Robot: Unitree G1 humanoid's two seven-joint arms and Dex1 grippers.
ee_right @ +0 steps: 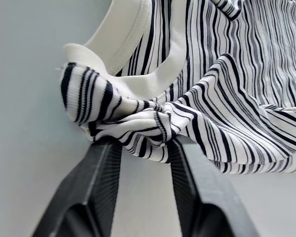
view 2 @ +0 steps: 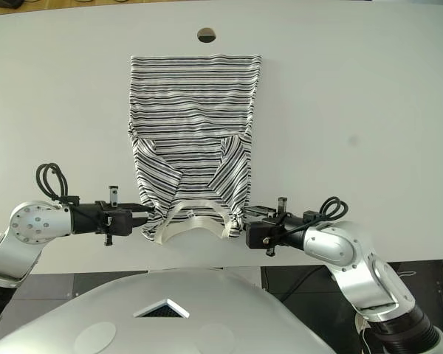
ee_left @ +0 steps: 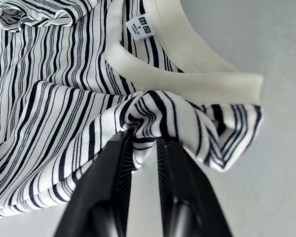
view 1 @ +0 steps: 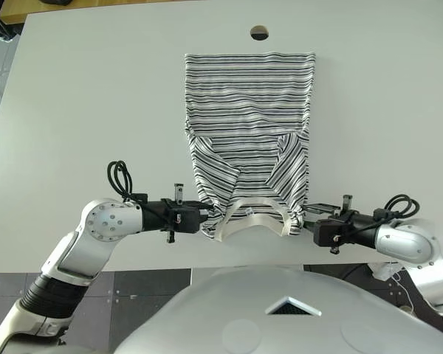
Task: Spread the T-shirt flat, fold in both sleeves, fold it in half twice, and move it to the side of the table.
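Observation:
A black-and-white striped T-shirt (view 1: 247,125) lies lengthwise on the white table (view 1: 88,110), both sleeves folded in, its cream collar (view 1: 251,218) toward the near edge. My left gripper (view 1: 204,218) is shut on the shirt's left shoulder corner (ee_left: 148,116) beside the collar. My right gripper (view 1: 303,219) is shut on the right shoulder corner (ee_right: 138,118). Both corners are bunched between the black fingers (ee_left: 113,168) and resting on the table. The hem end lies flat at the far side.
A round cable hole (view 1: 259,32) sits in the table just beyond the hem. Bare tabletop stretches wide to the left and right of the shirt. The near table edge (view 1: 236,262) runs just below the grippers.

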